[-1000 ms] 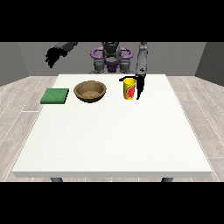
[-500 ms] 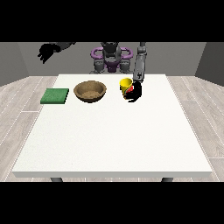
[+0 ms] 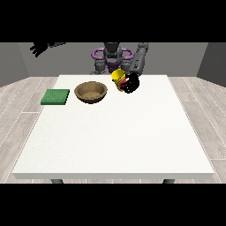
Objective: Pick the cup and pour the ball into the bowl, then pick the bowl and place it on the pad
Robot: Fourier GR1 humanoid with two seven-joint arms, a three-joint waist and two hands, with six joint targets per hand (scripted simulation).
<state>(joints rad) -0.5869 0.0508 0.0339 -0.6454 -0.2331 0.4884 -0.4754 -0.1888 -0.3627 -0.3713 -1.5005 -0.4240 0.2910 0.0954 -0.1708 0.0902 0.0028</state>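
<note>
A yellow cup (image 3: 118, 78) with a red mark hangs above the table, tilted with its mouth leaning towards the view's left. The hand at the view's right (image 3: 131, 84) has its fingers curled round the cup. A brown wooden bowl (image 3: 91, 92) stands on the table just left of the cup. A green pad (image 3: 55, 96) lies flat further left. The hand at the view's left (image 3: 39, 47) is raised high, far from the table, holding nothing, fingers relaxed. No ball shows.
The white table (image 3: 119, 141) stretches wide towards the camera below the bowl and the pad. The robot's torso (image 3: 112, 57) stands behind the far edge.
The cup has been lifted off the table, carried left towards the bowl and tilted further. The hand at the view's left has risen higher and outwards.
</note>
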